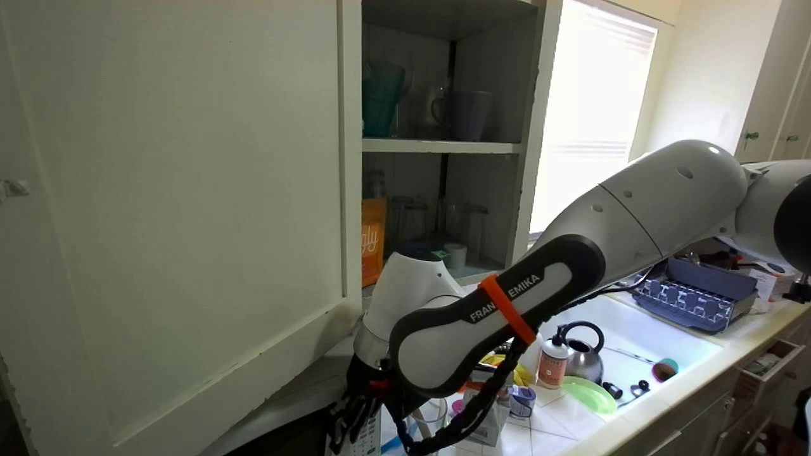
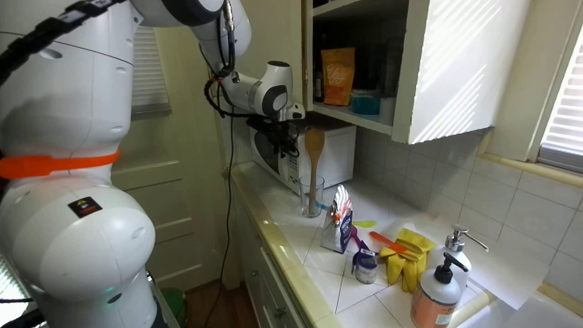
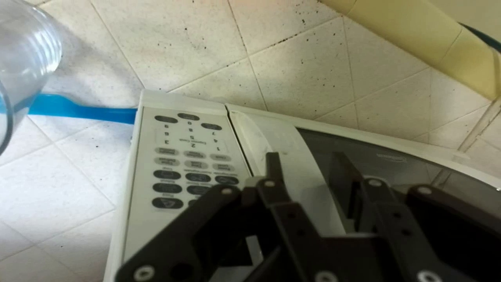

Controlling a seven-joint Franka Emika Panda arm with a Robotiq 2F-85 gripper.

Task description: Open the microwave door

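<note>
In an exterior view the window [image 1: 589,111] glares white (blown out) beside a dim cupboard [image 1: 499,60]

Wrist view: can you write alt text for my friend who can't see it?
A black gripper, jaws apart, in front of the microwave door; the keypad beside the door looks upside down. At left, a clear glass and a blue object on pale tiles.

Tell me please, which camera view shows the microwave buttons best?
The wrist view: the microwave buttons are large there, though the gripper hides some. Both exterior views show some of them, but too small to read.
</note>
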